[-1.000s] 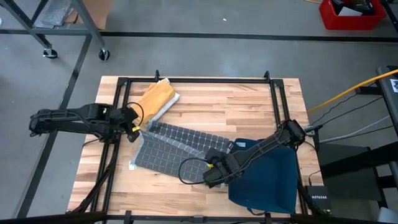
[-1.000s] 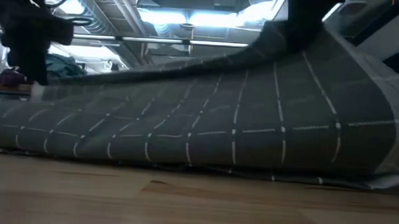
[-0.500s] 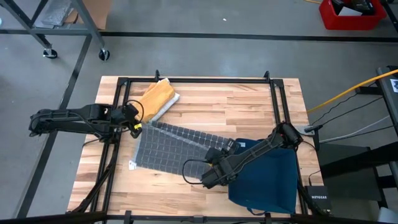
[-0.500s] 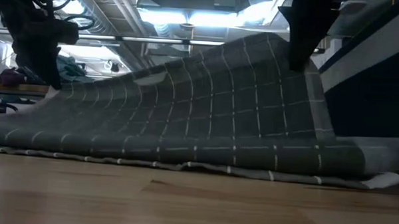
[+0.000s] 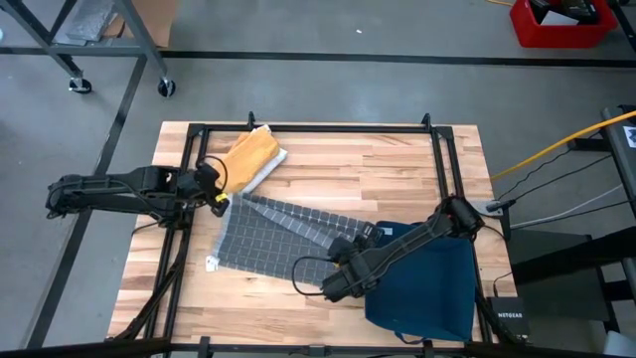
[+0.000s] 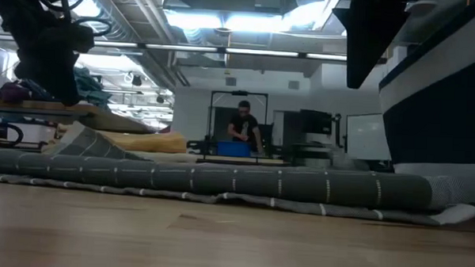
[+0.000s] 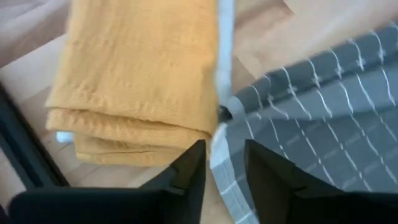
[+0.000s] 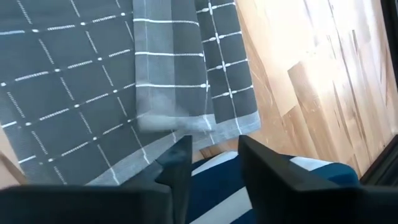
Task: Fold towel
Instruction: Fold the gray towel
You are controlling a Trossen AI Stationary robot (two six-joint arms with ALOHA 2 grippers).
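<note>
The grey checked towel (image 5: 268,239) lies folded over on the wooden table, a low flat roll in the low view (image 6: 220,180). My left gripper (image 5: 215,196) is open at the towel's far left corner, and the white-edged corner strip (image 7: 225,146) runs between its fingers. My right gripper (image 5: 343,267) is open above the towel's far right corner (image 8: 174,121), where the grey towel meets the blue striped bin (image 8: 211,186). Neither gripper has the towel lifted. My left gripper has its fingers on either side of the towel's corner edge (image 7: 222,134), coming from the table's left side. I cannot tell whether a finger (image 7: 193,171) touches the cloth. The corner rests low on the table, slightly rumpled.
A folded yellow towel (image 5: 250,157) lies at the far left, close to my left gripper. A blue striped bin stands at the near right of the table. Black frame rails (image 5: 189,169) run along the table's sides. A person (image 6: 243,126) stands far off in the room.
Both grippers have opened and let go of the towel. The raised half, held up as an arch a second ago, has dropped onto the lower half, and the towel now lies flat and folded. My left gripper has shifted slightly toward the far edge.
</note>
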